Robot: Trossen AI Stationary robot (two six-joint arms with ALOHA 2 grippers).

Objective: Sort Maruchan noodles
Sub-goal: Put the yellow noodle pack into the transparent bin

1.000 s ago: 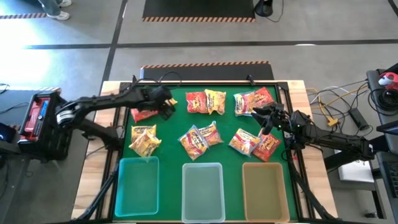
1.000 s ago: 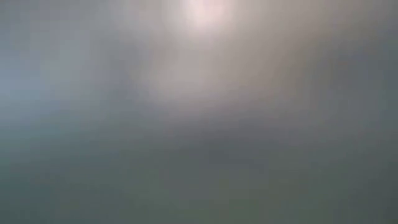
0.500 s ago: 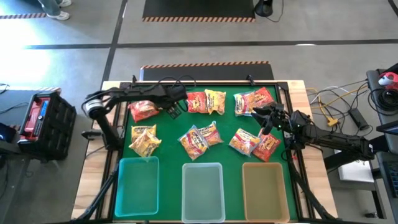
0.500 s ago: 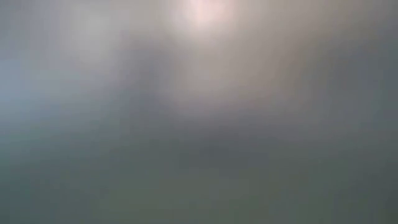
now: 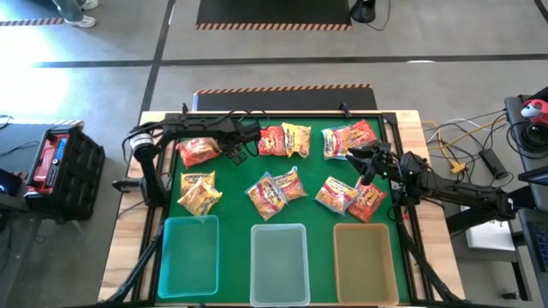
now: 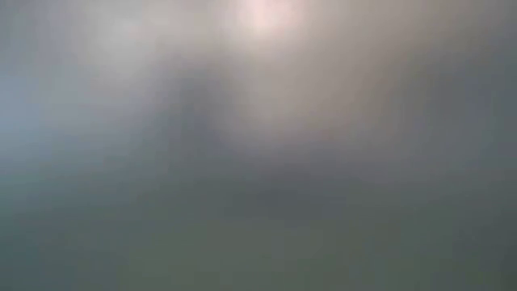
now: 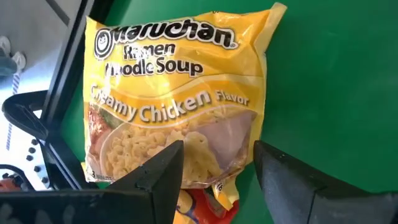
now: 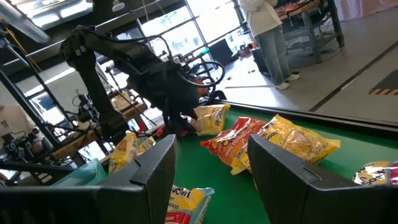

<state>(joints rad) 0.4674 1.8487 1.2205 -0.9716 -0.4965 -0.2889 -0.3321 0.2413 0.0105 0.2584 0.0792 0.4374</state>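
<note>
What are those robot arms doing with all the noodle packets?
They are sorting ramen packets scattered on a green mat into three bins at the front, and all three bins look empty so far. The left gripper hangs with open jaws near the back of the mat, and its wrist camera looks at a yellow creamy chicken packet. The right gripper waits over the right side, jaws open, holding nothing. No packet is held yet.
</note>
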